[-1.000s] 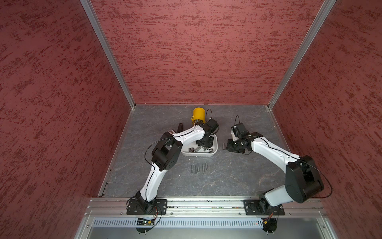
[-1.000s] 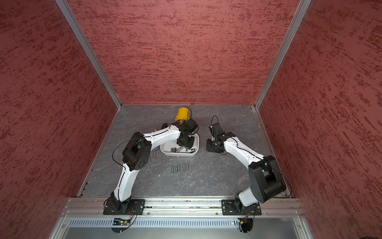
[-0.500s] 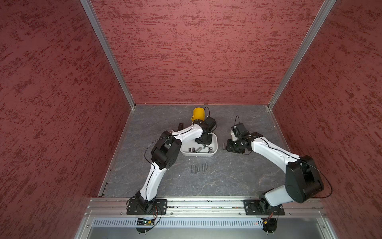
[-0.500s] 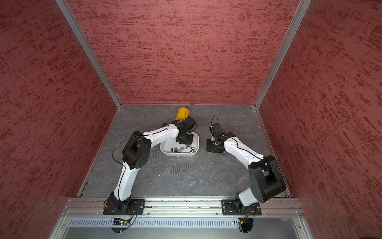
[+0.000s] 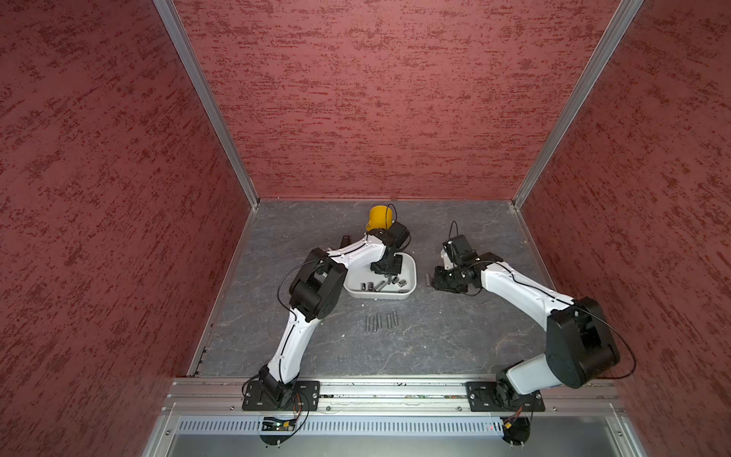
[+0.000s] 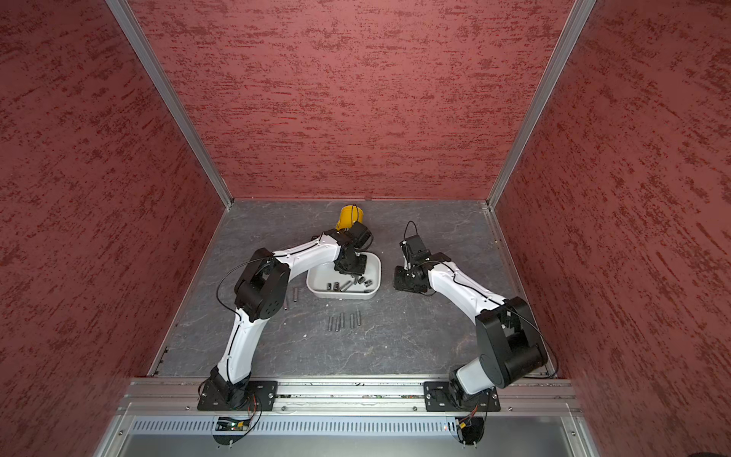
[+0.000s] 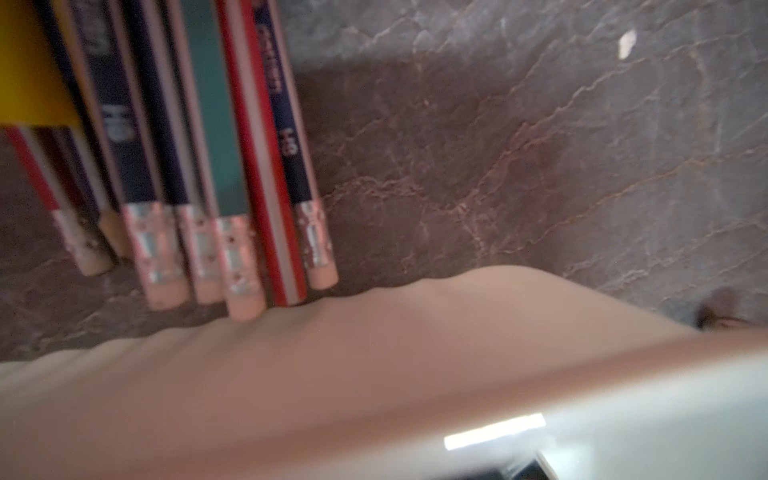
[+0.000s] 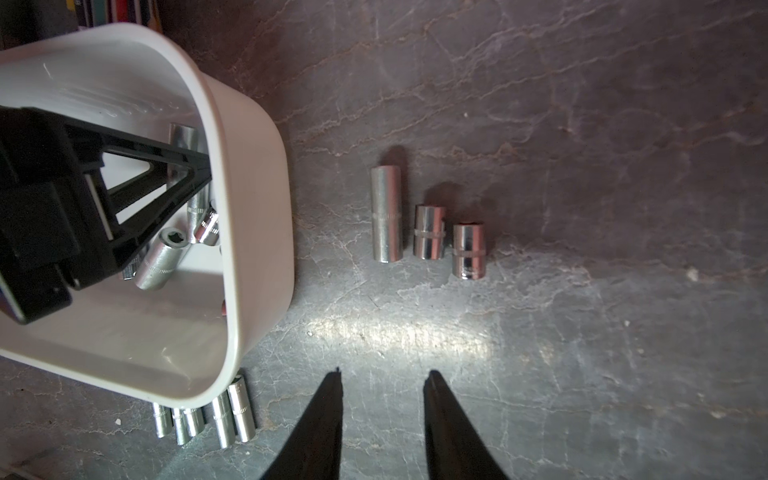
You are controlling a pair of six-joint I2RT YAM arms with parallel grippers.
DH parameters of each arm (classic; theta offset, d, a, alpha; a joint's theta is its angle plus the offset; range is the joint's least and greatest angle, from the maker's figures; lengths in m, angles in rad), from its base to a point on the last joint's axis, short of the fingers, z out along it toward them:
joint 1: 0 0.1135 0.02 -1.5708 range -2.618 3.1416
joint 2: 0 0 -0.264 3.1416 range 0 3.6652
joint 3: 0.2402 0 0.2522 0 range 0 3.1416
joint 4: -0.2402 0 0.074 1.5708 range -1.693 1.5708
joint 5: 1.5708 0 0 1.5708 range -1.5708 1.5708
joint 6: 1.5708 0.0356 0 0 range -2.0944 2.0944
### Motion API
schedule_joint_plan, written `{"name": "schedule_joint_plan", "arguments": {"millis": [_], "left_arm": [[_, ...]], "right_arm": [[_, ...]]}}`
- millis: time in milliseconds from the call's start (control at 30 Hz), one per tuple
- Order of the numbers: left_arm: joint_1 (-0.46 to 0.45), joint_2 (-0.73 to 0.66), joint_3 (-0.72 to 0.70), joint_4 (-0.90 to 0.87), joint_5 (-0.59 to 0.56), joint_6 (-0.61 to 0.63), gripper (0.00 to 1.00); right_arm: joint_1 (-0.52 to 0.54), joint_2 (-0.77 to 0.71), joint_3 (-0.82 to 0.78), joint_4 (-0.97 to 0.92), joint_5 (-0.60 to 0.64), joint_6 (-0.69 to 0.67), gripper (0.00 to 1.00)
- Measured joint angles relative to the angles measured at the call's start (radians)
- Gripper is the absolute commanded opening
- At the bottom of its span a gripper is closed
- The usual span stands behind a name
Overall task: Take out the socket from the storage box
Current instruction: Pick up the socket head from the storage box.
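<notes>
Nearest, before the box [image 5: 411,279], a row of sockets [image 5: 381,320] lies on the table [image 5: 455,336] — if the box slides toward them, it will scatter them. Inside the box the left gripper [image 5: 389,274] reaches down among the loose sockets [image 8: 160,257], which lie in its near half, some touching. Whether its jaws are closed around one I cannot tell. They are round and smooth — a fingertip pressing from the side may roll one away, take two together, or push the box, which looks light. At the box's right side the right gripper [image 8: 384,382] hovers, jaws a little apart and empty, near three sockets [image 8: 430,232]. Behind the box stands the cup [image 5: 380,218] with pencils [image 7: 208,124]; the left gripper is close before them, and a careless lift may knock them.
</notes>
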State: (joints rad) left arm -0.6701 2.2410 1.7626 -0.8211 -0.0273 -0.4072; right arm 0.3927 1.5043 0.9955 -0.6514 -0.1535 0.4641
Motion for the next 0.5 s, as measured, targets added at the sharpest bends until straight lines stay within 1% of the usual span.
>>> {"name": "schedule_joint_plan", "arguments": {"millis": [33,100,200,500], "left_arm": [[0.002,0.002,0.000,0.000,0.000,0.001,0.29],[0.004,0.003,0.002,0.002,0.000,0.006,0.20],[0.006,0.007,0.011,0.024,-0.003,0.017,0.15],[0.006,0.006,0.010,0.018,-0.001,0.035,0.12]], "right_arm": [[0.000,0.000,0.000,0.001,-0.002,0.000,0.36],[0.000,0.000,0.000,0.003,-0.005,0.003,0.36],[0.000,0.000,0.000,0.006,-0.011,0.006,0.36],[0.000,0.000,0.000,0.011,-0.023,0.008,0.36]]}}
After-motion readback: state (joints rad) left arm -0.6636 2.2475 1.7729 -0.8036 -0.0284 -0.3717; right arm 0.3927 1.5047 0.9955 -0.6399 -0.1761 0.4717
